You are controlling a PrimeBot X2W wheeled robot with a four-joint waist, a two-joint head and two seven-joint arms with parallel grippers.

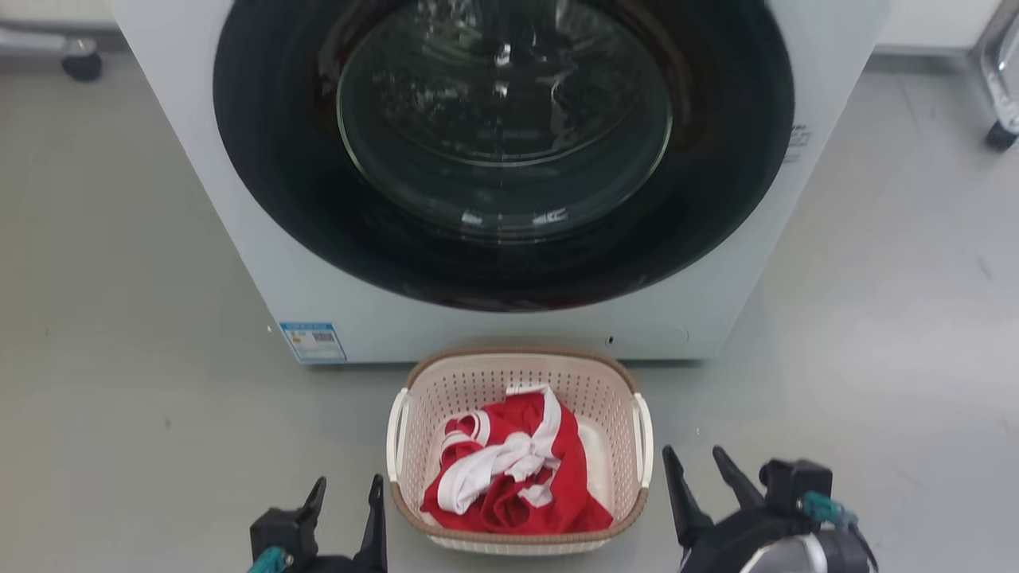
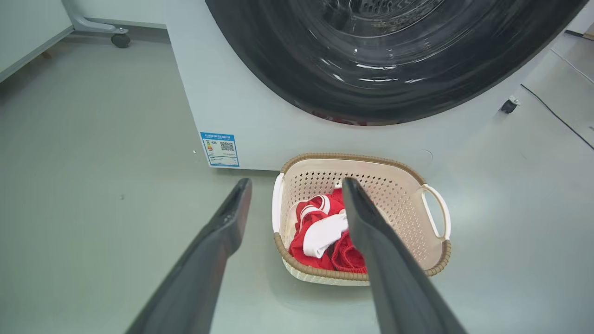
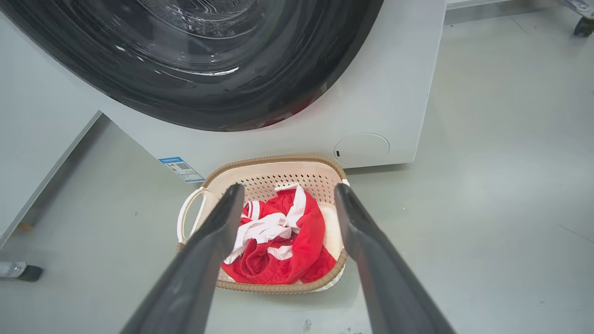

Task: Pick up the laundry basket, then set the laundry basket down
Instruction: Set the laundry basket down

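The laundry basket (image 1: 478, 378) stands on the grey floor right in front of the washing machine (image 1: 239, 207). It is cream with perforated walls, a brown woven rim and white side handles, and it holds red and white clothes (image 1: 509, 469). My left gripper (image 1: 346, 492) is open just left of the basket's near corner. On the other side, my right gripper (image 1: 696, 461) is open beside the right handle. The left wrist view has the basket (image 2: 408, 204) ahead, between and right of my fingers (image 2: 232, 218). From the right wrist, the basket (image 3: 274, 174) lies past my open fingers (image 3: 222, 222).
The washing machine's dark round door (image 1: 501, 143) is shut and fills the space behind the basket. A blue label (image 1: 313, 341) sits on its lower left corner. Caster wheels (image 1: 82, 65) stand far left and far right (image 1: 1001, 135). A pale cabinet (image 3: 37, 139) flanks the machine.
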